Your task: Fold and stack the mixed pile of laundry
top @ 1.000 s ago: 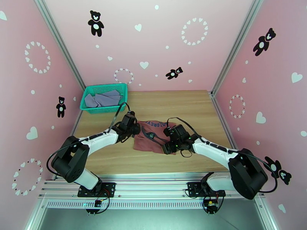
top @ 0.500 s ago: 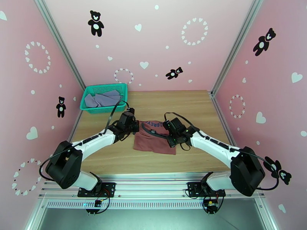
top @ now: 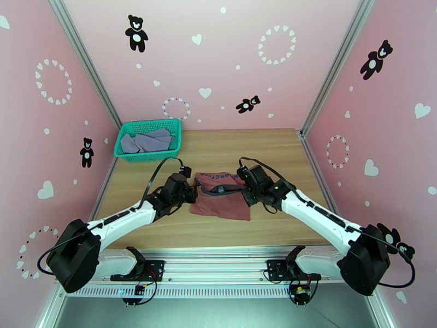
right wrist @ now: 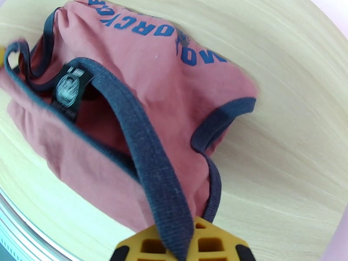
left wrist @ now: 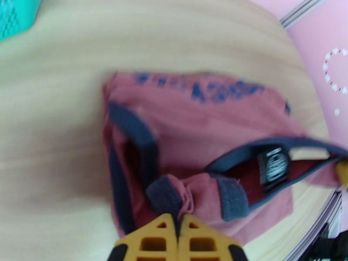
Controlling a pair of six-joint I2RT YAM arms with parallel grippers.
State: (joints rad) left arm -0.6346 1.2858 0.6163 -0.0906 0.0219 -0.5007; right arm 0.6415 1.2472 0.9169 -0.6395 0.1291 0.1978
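Left pincer [left wrist: 177, 217] clamped together on a bunched strap of the rust-red tank top [top: 218, 206]. Right pincer [right wrist: 182, 231] clamped on its navy trim strap. Tank top lies mid tabletop [top: 273, 154] between both arms. Far left corner: grey-lavender shirt [top: 146, 142] inside teal basket [top: 142, 155].

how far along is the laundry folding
Done: only the rust-red tank top with navy trim lies out on the wooden table, rumpled, no finished fold. In hand: left end effector and right end effector are each shut on its navy-trimmed fabric. To do: fold it, then the plain grey-lavender shirt, bunched in the teal mesh basket, and stack both.
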